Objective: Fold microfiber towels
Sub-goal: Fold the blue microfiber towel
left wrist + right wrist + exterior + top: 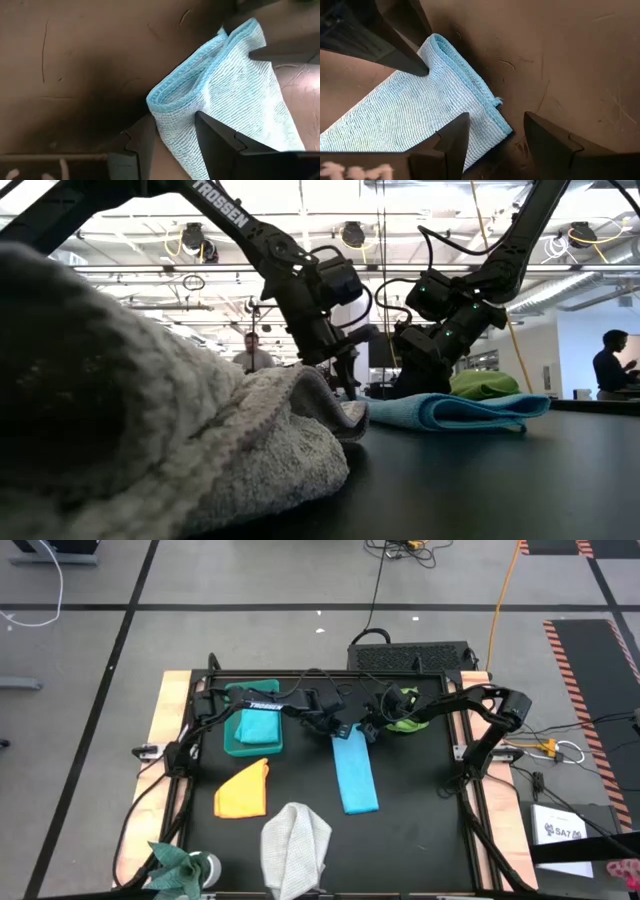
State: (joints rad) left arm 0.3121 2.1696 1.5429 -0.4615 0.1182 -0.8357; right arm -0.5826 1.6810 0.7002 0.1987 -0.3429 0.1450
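The light blue towel (355, 774), folded into a long strip, lies mid-worktop with its far end under both grippers. The left gripper (172, 132) straddles one far corner with jaws open around the folded edge, not pinched; the right gripper (492, 131) hovers open over the other corner, one finger over cloth, the other over bare mat. The risk, as I judge it, is a shallow or uneven bite: one side could catch only the upper layer, so the strip would peel open or skew when carried over. The lime green towel (405, 723) sits just beside the right gripper near the far edge and could get snagged. The teal bin (254, 732), orange-yellow towel (243, 791), light grey towel (296, 846) and teal towel (170, 862) lie clear.
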